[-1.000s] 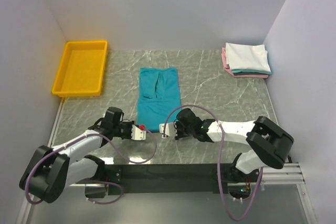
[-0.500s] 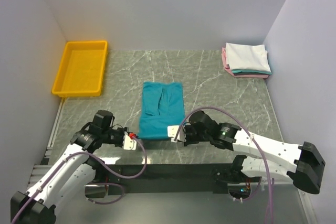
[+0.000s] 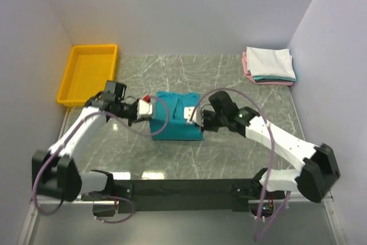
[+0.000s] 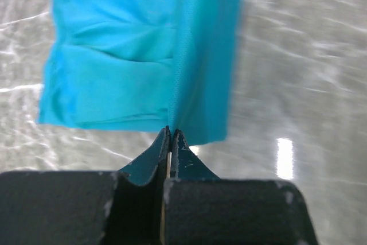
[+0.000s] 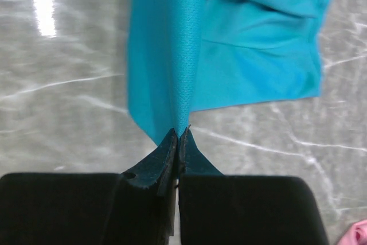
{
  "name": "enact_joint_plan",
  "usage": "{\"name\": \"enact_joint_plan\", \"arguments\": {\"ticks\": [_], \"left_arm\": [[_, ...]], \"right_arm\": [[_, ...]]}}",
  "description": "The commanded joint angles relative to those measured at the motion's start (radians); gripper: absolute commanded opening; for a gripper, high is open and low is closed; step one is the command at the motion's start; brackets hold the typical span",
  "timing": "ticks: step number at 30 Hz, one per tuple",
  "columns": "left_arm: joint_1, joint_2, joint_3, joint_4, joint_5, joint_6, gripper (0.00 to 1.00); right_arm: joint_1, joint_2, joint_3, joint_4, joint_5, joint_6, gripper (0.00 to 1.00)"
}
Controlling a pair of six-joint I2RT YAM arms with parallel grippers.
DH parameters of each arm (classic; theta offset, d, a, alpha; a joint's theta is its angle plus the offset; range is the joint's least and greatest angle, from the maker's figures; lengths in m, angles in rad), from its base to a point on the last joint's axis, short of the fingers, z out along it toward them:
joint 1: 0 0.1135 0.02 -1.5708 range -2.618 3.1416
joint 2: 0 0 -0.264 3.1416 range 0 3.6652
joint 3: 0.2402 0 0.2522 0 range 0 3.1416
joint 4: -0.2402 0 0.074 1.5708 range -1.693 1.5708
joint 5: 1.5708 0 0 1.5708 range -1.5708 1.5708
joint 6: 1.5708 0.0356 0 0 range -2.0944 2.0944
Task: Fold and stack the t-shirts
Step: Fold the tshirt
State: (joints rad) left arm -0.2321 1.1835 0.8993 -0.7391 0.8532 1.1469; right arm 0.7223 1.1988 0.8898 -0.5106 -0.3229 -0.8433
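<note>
1. At the middle of the desk (image 3: 235, 93), between the two arms, lies the teal t-shirt (image 3: 175, 131). Its sides are turned in to make a narrow panel, and one end is held up over the layer below
2. The left tool (image 3: 152, 109) is clamped on the left corner of that raised edge. In its wrist view the fingertips meet on a thin ridge of cloth with no gap between them
3. The right tool (image 3: 193, 120) pinches the matching right corner in the same way, its tips closed tight on the fabric
4. The shirt looks light and limp, so it will likely drape, sag and wrinkle wherever it is unsupported, and thin cloth may slip from a shallow pinch
5. The best hold seems to be the one shown, the two corners of a single edge, with the span between them kept taut so that it lays down flat
6. The cloth is plain turquoise with a fine knit texture seen close up. It has soft creases, and a tucked sleeve shows as a slanted flap
7. A stack of folded t-shirts (image 3: 269, 64) sits at the far right corner, white on top with teal and pink below, well apart from the teal one
</note>
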Motion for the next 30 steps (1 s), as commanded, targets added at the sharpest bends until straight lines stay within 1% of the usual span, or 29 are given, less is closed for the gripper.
{"name": "enact_joint_plan", "arguments": {"ticks": [1, 2, 3, 4, 5, 6, 7, 8, 9, 10, 11, 12, 13, 14, 15, 17, 18, 20, 22, 24, 27, 28, 30], "left_arm": [[0.030, 0.164, 0.130, 0.056, 0.040, -0.038, 0.01], [0.036, 0.204, 0.185, 0.076, 0.035, -0.071, 0.01], [0.040, 0.285, 0.214, 0.093, 0.037, -0.090, 0.01], [0.048, 0.326, 0.243, 0.122, 0.041, -0.104, 0.01], [0.060, 0.365, 0.297, 0.135, 0.041, -0.137, 0.01], [0.065, 0.442, 0.320, 0.151, 0.037, -0.156, 0.01], [0.068, 0.479, 0.341, 0.185, 0.032, -0.170, 0.01], [0.070, 0.517, 0.383, 0.197, 0.012, -0.193, 0.01], [0.070, 0.589, 0.407, 0.204, 0.003, -0.205, 0.01], [0.070, 0.628, 0.432, 0.207, -0.003, -0.220, 0.01], [0.071, 0.665, 0.488, 0.198, -0.008, -0.258, 0.01], [0.073, 0.736, 0.518, 0.187, -0.014, -0.274, 0.01], [0.074, 0.770, 0.568, 0.173, -0.016, -0.291, 0.01], [0.076, 0.804, 0.590, 0.143, -0.019, -0.315, 0.01], [0.076, 0.856, 0.605, 0.132, -0.034, -0.331, 0.01], [0.079, 0.901, 0.641, 0.094, -0.042, -0.363, 0.01], [0.074, 0.930, 0.661, 0.058, -0.060, -0.365, 0.01], [0.083, 0.946, 0.694, 0.040, -0.043, -0.395, 0.01], [0.082, 0.969, 0.723, -0.031, -0.034, -0.408, 0.01], [0.083, 0.975, 0.719, -0.094, -0.023, -0.404, 0.01], [0.083, 0.920, 0.621, -0.132, 0.007, -0.429, 0.01], [0.082, 0.898, 0.548, -0.138, 0.024, -0.429, 0.01], [0.080, 0.833, 0.475, -0.131, 0.038, -0.438, 0.01]], "right_arm": [[-0.079, 0.122, 0.112, -0.051, -0.071, -0.092, 0.00], [-0.095, 0.196, 0.164, -0.052, -0.083, -0.099, 0.00], [-0.136, 0.237, 0.193, -0.052, -0.093, -0.115, 0.00], [-0.152, 0.278, 0.219, -0.049, -0.096, -0.123, 0.00], [-0.170, 0.356, 0.275, -0.046, -0.102, -0.129, 0.00], [-0.185, 0.398, 0.306, -0.045, -0.110, -0.140, 0.00], [-0.210, 0.441, 0.339, -0.046, -0.111, -0.142, 0.00], [-0.219, 0.526, 0.407, -0.058, -0.113, -0.140, 0.00], [-0.227, 0.569, 0.444, -0.071, -0.119, -0.142, 0.00], [-0.241, 0.609, 0.480, -0.081, -0.120, -0.137, 0.00], [-0.242, 0.649, 0.539, -0.103, -0.107, -0.135, 0.00], [-0.242, 0.716, 0.567, -0.114, -0.102, -0.132, 0.00], [-0.245, 0.748, 0.593, -0.124, -0.100, -0.125, 0.00], [-0.245, 0.803, 0.642, -0.134, -0.096, -0.120, 0.00], [-0.245, 0.826, 0.665, -0.147, -0.079, -0.111, 0.00], [-0.241, 0.881, 0.721, -0.178, -0.065, -0.094, 0.00], [-0.238, 0.892, 0.728, -0.187, -0.053, -0.089, 0.00], [-0.232, 0.901, 0.723, -0.201, -0.048, -0.080, 0.00], [-0.215, 0.894, 0.696, -0.207, -0.030, -0.074, 0.00], [-0.187, 0.866, 0.650, -0.207, -0.018, -0.071, 0.00], [-0.147, 0.802, 0.571, -0.235, -0.027, -0.053, 0.00], [-0.130, 0.776, 0.504, -0.229, -0.031, -0.047, 0.00], [-0.101, 0.692, 0.430, -0.215, -0.033, -0.030, 0.00]]}}
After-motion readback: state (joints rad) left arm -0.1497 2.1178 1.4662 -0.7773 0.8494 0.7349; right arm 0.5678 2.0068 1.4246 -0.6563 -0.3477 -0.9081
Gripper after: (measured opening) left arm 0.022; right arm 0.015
